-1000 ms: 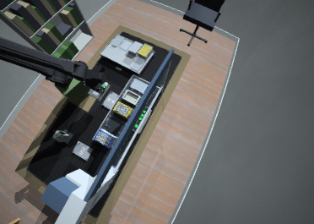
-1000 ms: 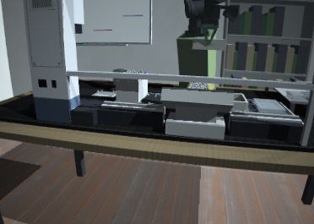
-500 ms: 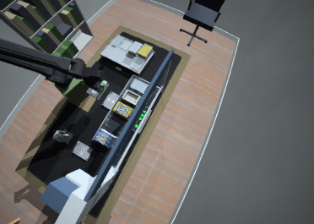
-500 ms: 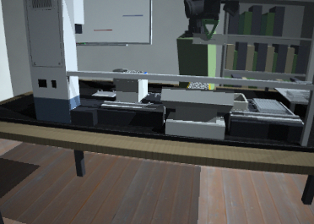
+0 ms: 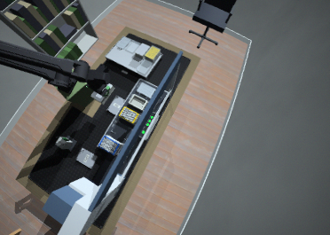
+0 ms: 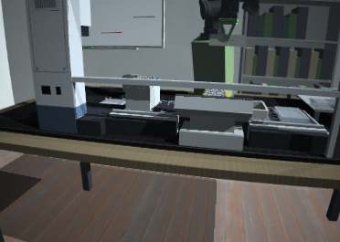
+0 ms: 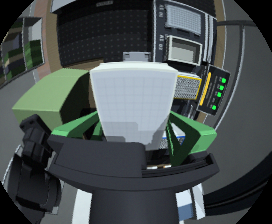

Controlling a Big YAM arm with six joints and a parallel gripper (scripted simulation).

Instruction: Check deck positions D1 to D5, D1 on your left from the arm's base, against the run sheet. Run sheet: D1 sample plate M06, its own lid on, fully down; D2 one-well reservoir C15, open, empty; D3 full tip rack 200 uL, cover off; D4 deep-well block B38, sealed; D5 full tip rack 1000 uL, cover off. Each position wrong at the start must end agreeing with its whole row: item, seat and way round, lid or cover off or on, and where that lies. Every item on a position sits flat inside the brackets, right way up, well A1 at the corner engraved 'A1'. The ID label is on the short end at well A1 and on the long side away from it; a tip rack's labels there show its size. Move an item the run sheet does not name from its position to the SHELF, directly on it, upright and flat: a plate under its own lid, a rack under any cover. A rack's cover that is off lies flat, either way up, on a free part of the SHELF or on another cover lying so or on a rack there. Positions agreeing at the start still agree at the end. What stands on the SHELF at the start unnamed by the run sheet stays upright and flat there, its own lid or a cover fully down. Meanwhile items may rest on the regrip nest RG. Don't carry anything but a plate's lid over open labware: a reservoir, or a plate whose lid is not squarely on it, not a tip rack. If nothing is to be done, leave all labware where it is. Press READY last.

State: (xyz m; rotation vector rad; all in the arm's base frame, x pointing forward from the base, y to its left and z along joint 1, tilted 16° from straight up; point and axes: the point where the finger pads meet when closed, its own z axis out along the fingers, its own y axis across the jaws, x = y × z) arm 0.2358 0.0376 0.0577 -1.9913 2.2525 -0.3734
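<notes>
My gripper (image 5: 103,92) is shut on a pale grey flat lid or cover (image 7: 130,99) and holds it high above the black deck, left of the row of positions. In the exterior view the lid or cover (image 6: 227,41) hangs level under the green fingers (image 6: 226,28). The row holds a grey plate (image 5: 146,90), a white reservoir (image 5: 137,103), a yellow tip rack (image 5: 129,115), a dark clear-looking position (image 5: 117,129) and a blue tip rack (image 5: 108,143). I cannot read any labels.
The shelf (image 5: 133,55) at the far end carries several grey items and a yellow rack (image 5: 152,53). A grey piece (image 5: 116,105) lies beside the row. A short panel with green lights (image 5: 148,121) sits beside the row. A bookcase (image 5: 40,18) stands behind the arm.
</notes>
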